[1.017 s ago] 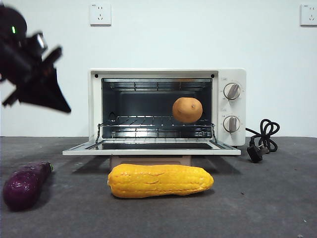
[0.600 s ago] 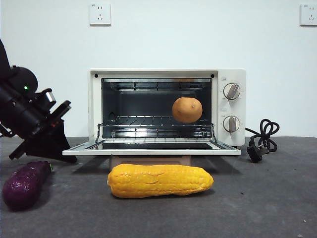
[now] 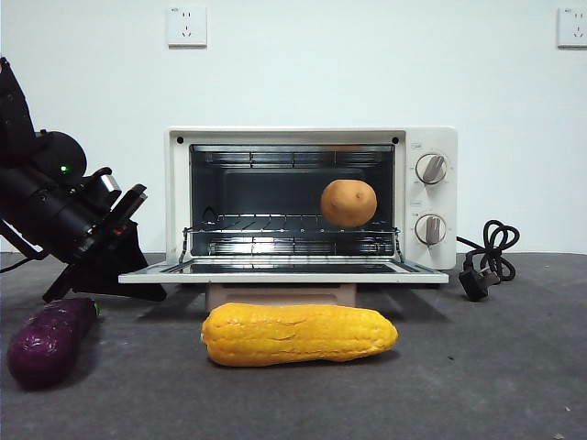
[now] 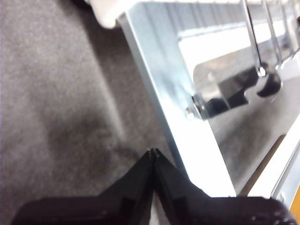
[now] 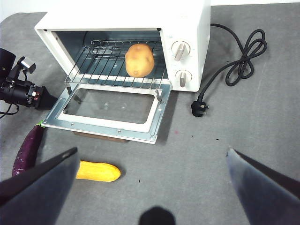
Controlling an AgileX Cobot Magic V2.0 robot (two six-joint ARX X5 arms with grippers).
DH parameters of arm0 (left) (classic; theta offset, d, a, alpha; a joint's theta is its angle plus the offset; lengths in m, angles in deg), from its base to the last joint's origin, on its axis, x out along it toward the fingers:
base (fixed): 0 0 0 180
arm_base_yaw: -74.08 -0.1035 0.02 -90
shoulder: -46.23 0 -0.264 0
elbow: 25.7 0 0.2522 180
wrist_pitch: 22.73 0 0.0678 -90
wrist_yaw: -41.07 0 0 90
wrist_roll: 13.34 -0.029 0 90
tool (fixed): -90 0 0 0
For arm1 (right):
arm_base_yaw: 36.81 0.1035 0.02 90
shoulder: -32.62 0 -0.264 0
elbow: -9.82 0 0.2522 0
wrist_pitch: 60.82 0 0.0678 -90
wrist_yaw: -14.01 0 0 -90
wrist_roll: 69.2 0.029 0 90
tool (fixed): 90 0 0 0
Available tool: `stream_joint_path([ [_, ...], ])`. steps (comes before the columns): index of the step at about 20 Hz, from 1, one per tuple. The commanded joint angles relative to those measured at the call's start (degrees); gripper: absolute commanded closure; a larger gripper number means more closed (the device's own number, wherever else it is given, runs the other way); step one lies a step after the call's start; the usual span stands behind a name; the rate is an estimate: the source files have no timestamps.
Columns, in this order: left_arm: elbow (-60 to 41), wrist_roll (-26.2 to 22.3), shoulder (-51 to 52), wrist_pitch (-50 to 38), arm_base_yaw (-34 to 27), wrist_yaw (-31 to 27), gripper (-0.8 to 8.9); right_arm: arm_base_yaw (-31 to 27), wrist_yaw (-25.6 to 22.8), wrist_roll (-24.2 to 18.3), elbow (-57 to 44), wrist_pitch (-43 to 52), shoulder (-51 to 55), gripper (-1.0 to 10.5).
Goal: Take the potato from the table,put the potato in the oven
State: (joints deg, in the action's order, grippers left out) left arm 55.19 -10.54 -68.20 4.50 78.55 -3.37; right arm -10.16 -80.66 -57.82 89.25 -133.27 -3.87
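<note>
The tan potato [image 3: 348, 203] [image 5: 139, 60] rests on the wire rack in the right half of the cream oven [image 3: 431, 147] [image 5: 187, 18]. Its glass door [image 3: 275, 271] [image 5: 112, 124] hangs open and level. Low beside the door's left edge is my left gripper [image 3: 154, 291] [image 4: 152, 152] [image 5: 44, 101], shut and empty, with its tips just off the door's metal frame. My right gripper [image 5: 152, 151] hovers high above the grey table [image 3: 477, 367], open wide and holding nothing.
A yellow corn cob [image 3: 299, 335] [image 5: 97, 171] lies in front of the door. A purple eggplant [image 3: 48, 339] [image 5: 28, 150] lies at the front left, under the left arm. The black cord and plug [image 3: 486, 257] [image 5: 239, 61] lie to the oven's right.
The left arm has dropped from high on the left and moved right, ending beside the open door's left corner. The potato, corn and eggplant have not moved.
</note>
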Motion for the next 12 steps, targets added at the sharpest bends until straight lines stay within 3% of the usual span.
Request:
stream_joint_path([
  [1,0.0,6.1,-0.2,-5.7,-0.2,7.1,8.22,0.1,-0.2,0.6,-0.1,0.3,0.1,3.8],
  [8,0.0,11.6,1.1,-12.2,-3.8,11.6,8.22,0.1,-0.2,0.6,-0.1,0.3,0.1,3.8],
  [12,0.1,18.8,3.1,-22.1,-4.5,11.3,8.22,0.1,-0.2,0.6,-0.1,0.3,0.1,3.8],
])
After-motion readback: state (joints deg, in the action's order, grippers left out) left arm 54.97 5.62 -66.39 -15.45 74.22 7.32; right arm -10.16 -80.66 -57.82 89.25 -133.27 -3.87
